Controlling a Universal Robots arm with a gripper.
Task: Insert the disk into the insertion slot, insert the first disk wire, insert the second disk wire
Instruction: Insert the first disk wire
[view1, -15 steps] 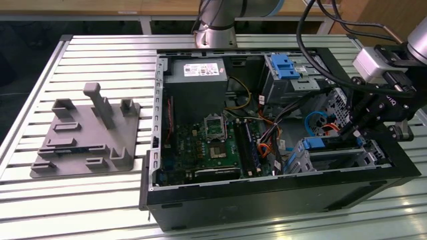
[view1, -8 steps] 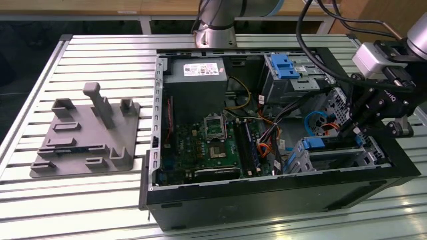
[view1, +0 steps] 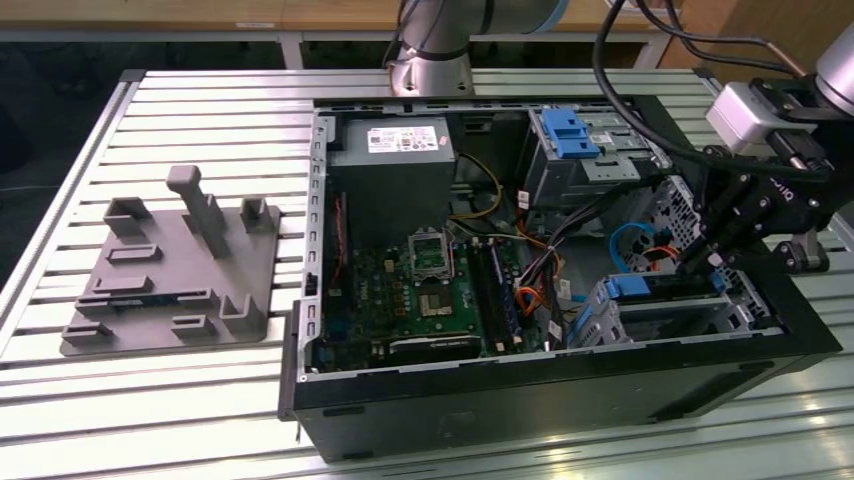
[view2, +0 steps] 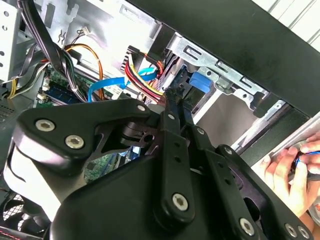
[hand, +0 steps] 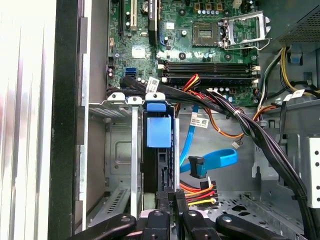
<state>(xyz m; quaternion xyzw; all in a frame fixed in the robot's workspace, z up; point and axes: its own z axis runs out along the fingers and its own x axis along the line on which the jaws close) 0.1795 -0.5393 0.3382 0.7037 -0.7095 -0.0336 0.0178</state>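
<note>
While the disk (hand: 159, 132) (blue-framed) sits in the insertion slot (hand: 119, 145), the fingers (view2: 174, 120) press together; a blue cable (hand: 215, 159) lies loose.

The gripper (view2: 176, 100), fingers pressed together, reached toward the disk (view2: 202, 81) sitting in the insertion slot (view2: 222, 67) at its one o'clock, with a flat blue cable (view2: 107, 86) at its ten o'clock and a person's hand (view2: 287, 175) at four.

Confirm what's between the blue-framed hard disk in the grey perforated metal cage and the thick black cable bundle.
First wrist view: a flat blue cable with its connector, beside red, yellow and black wires.
</note>
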